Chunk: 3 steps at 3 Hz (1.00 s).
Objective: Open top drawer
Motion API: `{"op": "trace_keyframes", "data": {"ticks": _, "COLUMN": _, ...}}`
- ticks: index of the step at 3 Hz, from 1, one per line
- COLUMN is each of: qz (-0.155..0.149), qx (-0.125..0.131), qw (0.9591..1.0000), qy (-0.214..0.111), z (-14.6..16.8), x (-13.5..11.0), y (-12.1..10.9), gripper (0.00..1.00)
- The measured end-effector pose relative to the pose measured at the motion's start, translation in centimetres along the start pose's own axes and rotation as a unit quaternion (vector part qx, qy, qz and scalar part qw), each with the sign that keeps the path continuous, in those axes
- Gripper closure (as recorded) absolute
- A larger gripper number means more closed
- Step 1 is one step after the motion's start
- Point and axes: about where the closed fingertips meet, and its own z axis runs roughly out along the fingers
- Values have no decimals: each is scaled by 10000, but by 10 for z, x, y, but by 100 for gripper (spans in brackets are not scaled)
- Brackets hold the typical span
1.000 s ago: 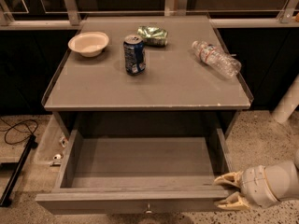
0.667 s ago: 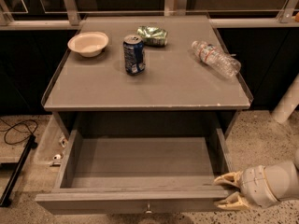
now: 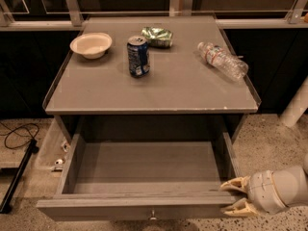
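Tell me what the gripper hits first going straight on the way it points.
The gripper, low right and pointing left, would likely first meet the open grey top drawer, at its front's right end.

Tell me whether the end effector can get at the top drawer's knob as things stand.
Probably yes. The end effector sits at the right front corner of the open top drawer; the knob is midway along that same front, and nothing visible stands between them. A sideways move should do.

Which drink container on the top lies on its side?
The clear water bottle, far right; the blue can stands upright. The gripper is at the right front corner of the open top drawer.
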Motion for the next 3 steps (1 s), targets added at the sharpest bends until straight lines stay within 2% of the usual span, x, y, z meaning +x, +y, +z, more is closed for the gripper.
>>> {"op": "trace_keyframes", "data": {"ticks": 1, "qz": 0, "qx": 0, "qw": 10000, "qy": 0, "z": 0, "x": 0, "y": 0, "gripper": 11}}
{"op": "trace_keyframes", "data": {"ticks": 2, "qz": -1, "qx": -2, "qw": 10000, "qy": 0, "z": 0, "x": 0, "y": 0, "gripper": 0}}
{"op": "trace_keyframes", "data": {"ticks": 3, "qz": -1, "qx": -2, "qw": 10000, "qy": 0, "z": 0, "x": 0, "y": 0, "gripper": 0}}
